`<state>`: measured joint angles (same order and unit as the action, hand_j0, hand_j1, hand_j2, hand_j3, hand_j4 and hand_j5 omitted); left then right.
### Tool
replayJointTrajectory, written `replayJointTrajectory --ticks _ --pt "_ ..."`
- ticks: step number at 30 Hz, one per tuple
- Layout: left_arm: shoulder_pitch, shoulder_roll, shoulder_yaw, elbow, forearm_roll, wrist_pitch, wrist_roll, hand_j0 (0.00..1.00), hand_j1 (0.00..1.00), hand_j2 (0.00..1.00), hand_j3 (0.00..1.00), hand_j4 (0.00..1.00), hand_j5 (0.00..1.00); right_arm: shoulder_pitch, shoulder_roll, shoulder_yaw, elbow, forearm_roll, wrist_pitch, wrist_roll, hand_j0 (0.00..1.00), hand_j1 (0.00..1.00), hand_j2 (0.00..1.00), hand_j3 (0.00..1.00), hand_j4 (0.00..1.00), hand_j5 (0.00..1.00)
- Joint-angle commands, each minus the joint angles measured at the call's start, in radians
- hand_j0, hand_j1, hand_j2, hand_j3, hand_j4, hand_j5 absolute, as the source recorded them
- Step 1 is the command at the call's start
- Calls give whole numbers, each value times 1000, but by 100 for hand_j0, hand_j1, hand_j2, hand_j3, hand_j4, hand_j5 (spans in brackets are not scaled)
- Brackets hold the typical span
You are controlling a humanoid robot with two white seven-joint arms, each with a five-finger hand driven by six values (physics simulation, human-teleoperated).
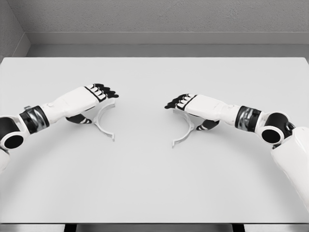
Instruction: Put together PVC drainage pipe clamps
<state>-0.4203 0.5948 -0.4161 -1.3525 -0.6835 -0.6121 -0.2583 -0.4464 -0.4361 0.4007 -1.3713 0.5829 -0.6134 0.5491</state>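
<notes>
Left hand (99, 93) rested fingers extended over left clamp half (104, 123) near table (154, 183) centre; right hand (182, 102) likewise over right clamp half (186, 130); grip on either unclear

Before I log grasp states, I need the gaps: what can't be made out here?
Head view only:
- Left clamp half: upper part hidden under left hand; contact unclear.
- Right clamp half: upper part hidden under right hand; contact unclear.
- Both thumbs partly hidden beneath the palms.
</notes>
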Motion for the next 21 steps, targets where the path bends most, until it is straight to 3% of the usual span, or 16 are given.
replayJointTrajectory --ticks 1,21 --pt "0 -4 0 6 5 1 1 100 100 100 100 100 100 -2 0 0 -3 -11 3 -1 100 100 100 100 100 100" --pt "-2 -16 -4 16 5 1 1 100 100 100 100 100 100 -18 31 21 0 -9 3 -1 100 100 100 100 100 100"
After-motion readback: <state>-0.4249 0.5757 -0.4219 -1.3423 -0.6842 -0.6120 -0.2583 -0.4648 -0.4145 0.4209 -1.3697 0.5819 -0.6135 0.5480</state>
